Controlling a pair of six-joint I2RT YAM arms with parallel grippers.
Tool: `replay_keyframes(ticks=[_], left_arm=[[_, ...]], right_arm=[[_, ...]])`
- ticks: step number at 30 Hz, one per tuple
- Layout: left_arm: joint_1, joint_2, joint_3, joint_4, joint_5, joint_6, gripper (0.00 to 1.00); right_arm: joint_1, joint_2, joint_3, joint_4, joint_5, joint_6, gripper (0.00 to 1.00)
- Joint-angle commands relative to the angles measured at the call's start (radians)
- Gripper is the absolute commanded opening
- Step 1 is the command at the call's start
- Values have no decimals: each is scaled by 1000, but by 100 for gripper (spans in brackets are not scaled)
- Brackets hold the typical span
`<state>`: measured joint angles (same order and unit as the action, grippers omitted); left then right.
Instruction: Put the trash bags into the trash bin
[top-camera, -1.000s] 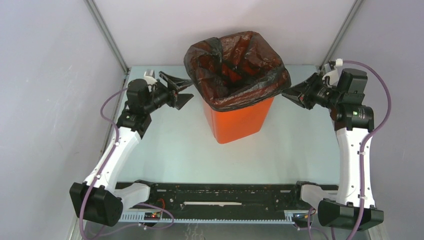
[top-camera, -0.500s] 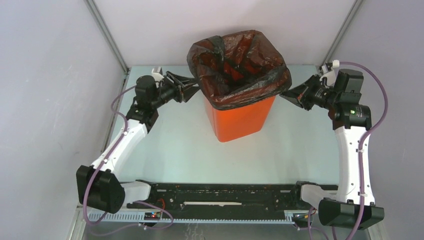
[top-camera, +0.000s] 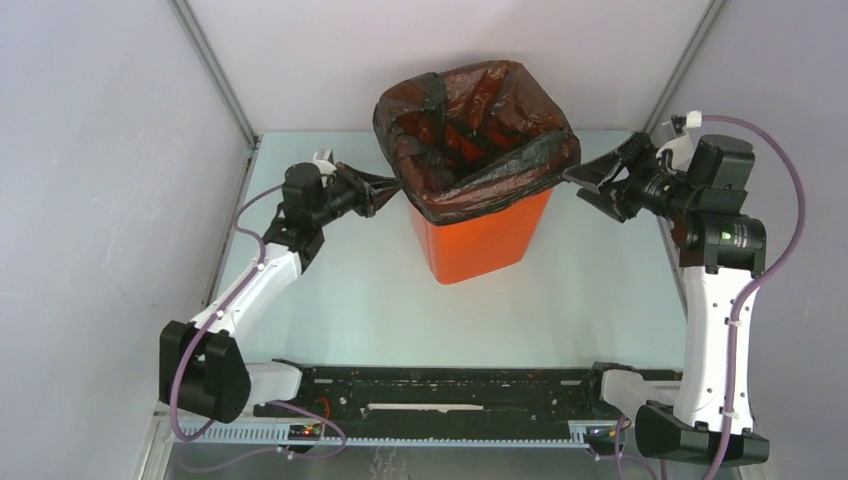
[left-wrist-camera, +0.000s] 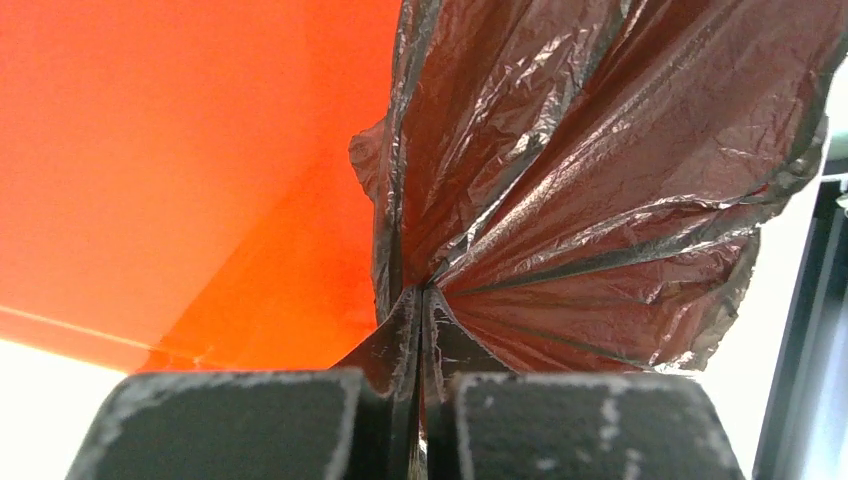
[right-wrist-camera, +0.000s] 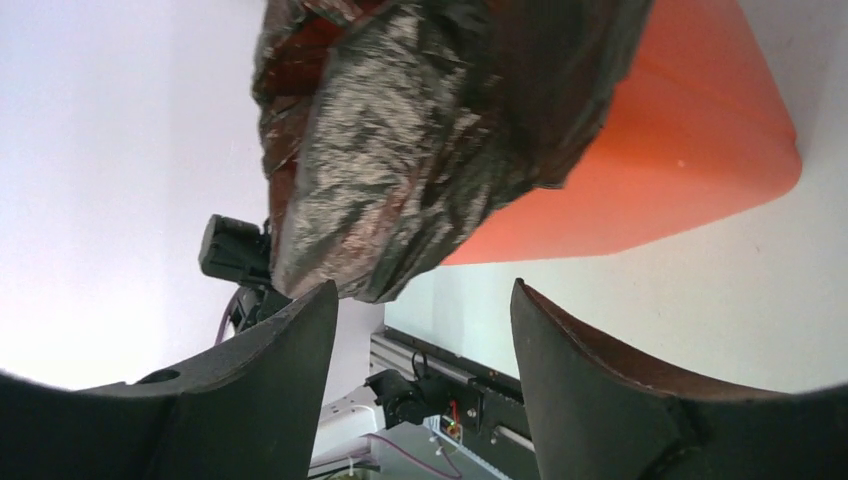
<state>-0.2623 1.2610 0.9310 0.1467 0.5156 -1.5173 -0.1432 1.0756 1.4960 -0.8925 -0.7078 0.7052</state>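
The orange trash bin (top-camera: 480, 240) stands upright at the table's far middle. The black trash bag (top-camera: 470, 140) lines it, its mouth open and its hem folded down over the rim. My left gripper (top-camera: 395, 188) is at the bin's left side, shut on the hanging hem. In the left wrist view the crinkled bag (left-wrist-camera: 600, 180) fans out from my left gripper (left-wrist-camera: 421, 300) against the orange bin wall (left-wrist-camera: 180, 150). My right gripper (top-camera: 585, 180) stands open just off the bag's right edge. In its wrist view the bag (right-wrist-camera: 400, 150) hangs just above my right gripper (right-wrist-camera: 424, 285), with the bin (right-wrist-camera: 680, 170) behind.
White enclosure walls with metal corner posts (top-camera: 215, 75) close in the left, back and right. A black rail (top-camera: 450, 385) runs along the near edge between the arm bases. The pale table surface (top-camera: 380, 300) lies bare in front of the bin.
My left gripper moved right to the bin and shut on the bag's hem. My right gripper opened, letting go of the bag's right edge, and drew back slightly.
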Motion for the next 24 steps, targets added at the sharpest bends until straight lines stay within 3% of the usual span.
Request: replay_keyframes(ticks=[1,10,15,18,24], left_arm=[[-24,-38,-38,-14,-10,34,0],[-41,-54,-43,-20,-2,34,0],[-41,-63,-40,-24,-2,35,0],[-41,-61,-38,-25,-2,40,0],[-42,-65,-46,-25,-6,39,0]], right_arm=[[-7,22,90,9,9,-3,73],[-7,104,89,37,25,-3,66],[-4,84,5,103,36,13,62],[-4,91,-11,112,-3,16,38],[-2,59,-60,113,14,4,7]])
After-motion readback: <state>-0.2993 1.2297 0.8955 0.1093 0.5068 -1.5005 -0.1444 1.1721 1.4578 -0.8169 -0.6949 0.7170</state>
